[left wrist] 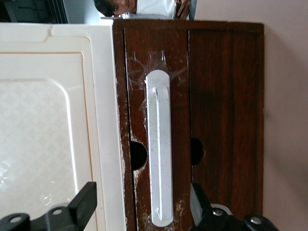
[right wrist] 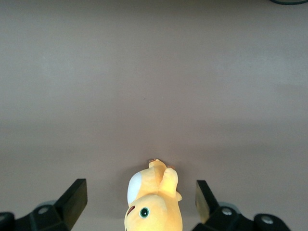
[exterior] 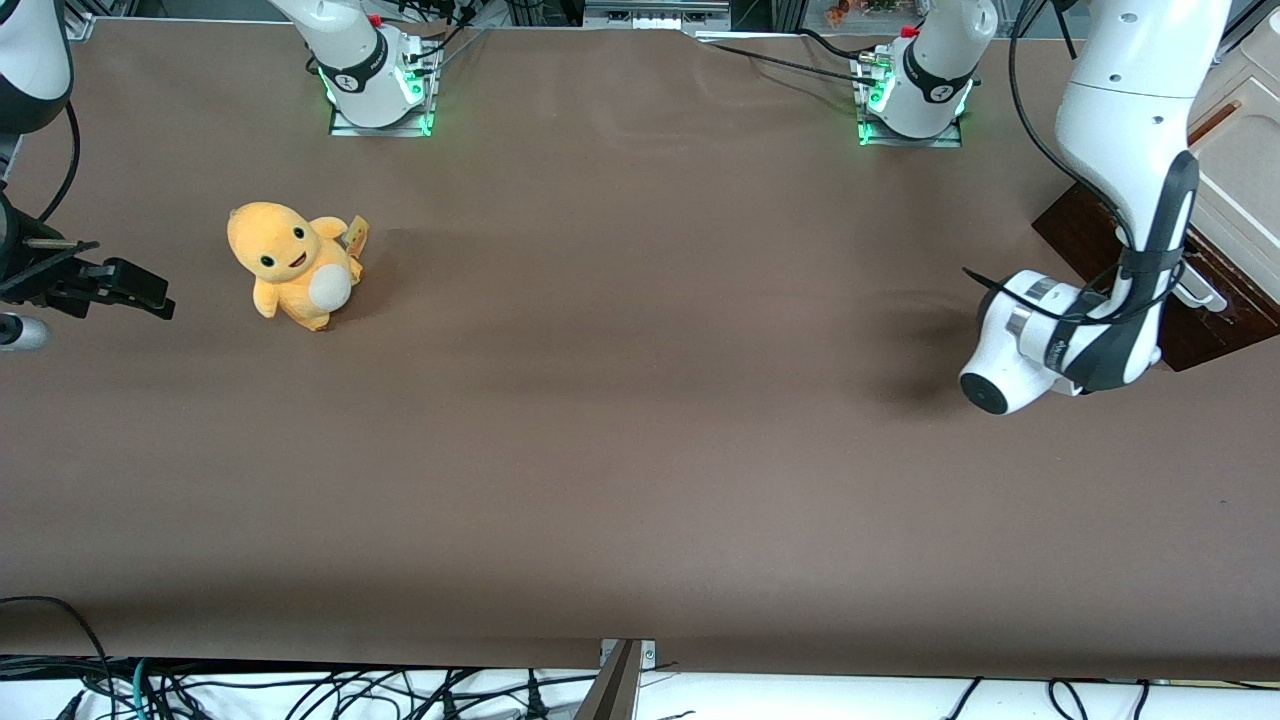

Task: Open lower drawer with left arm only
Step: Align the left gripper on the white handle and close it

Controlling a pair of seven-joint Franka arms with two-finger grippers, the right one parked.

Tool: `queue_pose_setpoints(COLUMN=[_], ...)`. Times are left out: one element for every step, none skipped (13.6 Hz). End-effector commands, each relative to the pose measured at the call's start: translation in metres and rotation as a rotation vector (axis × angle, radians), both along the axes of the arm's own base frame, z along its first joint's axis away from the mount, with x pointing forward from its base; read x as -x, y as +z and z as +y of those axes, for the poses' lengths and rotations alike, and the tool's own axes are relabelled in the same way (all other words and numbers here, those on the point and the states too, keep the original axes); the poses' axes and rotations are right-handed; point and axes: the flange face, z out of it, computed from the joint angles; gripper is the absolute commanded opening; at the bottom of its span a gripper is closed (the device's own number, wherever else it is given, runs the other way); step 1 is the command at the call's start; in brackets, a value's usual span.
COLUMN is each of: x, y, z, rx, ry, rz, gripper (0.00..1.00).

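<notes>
One lower drawer (left wrist: 225, 120): dark brown front, white bar handle (left wrist: 160, 149); end effector (left wrist: 142, 204) spread wide, holding nothing.

Brown table (exterior: 640, 480), plush toy (exterior: 295, 262), cabinet (exterior: 1215, 260)

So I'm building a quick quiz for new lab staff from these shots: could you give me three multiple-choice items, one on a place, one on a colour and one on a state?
1. Where is the gripper?
A. over the plush toy
B. in front of the lower drawer
C. at the table edge nearest the front camera

2. What colour is the bar handle on the lower drawer?
A. white
B. black
C. orange

3. How are the gripper's fingers?
A. shut on the handle
B. shut on nothing
C. open, astride the handle

Answers:
1 B: the left wrist view faces the dark brown drawer front.
2 A: the long bar is white against dark wood.
3 C: one finger shows on each side of the handle, apart from it.
</notes>
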Motion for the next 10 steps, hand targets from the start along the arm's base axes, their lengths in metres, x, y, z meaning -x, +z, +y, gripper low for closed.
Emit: queue_pose_setpoints(x=[0.007, 0.009, 0.011, 0.013, 0.015, 0.019, 0.026, 0.033, 0.034, 0.039], y=[-0.003, -0.007, -0.011, -0.015, -0.022, -0.025, -0.031, -0.034, -0.036, -0.042], z=[0.013, 0.019, 0.023, 0.028, 0.039, 0.044, 0.048, 0.048, 0.048, 0.047], rx=[-0.021, -0.021, -0.02, -0.022, -0.043, -0.072, -0.098, -0.114, -0.126, -0.134], ry=[-0.007, 0.004, 0.011, 0.017, 0.012, -0.006, -0.011, -0.011, -0.015, -0.024], rz=[-0.004, -0.004, 0.002, 0.011, 0.021, 0.02, 0.02, 0.016, 0.006, 0.001], gripper=[0.79, 0.79, 0.79, 0.79, 0.79, 0.79, 0.79, 0.76, 0.75, 0.75])
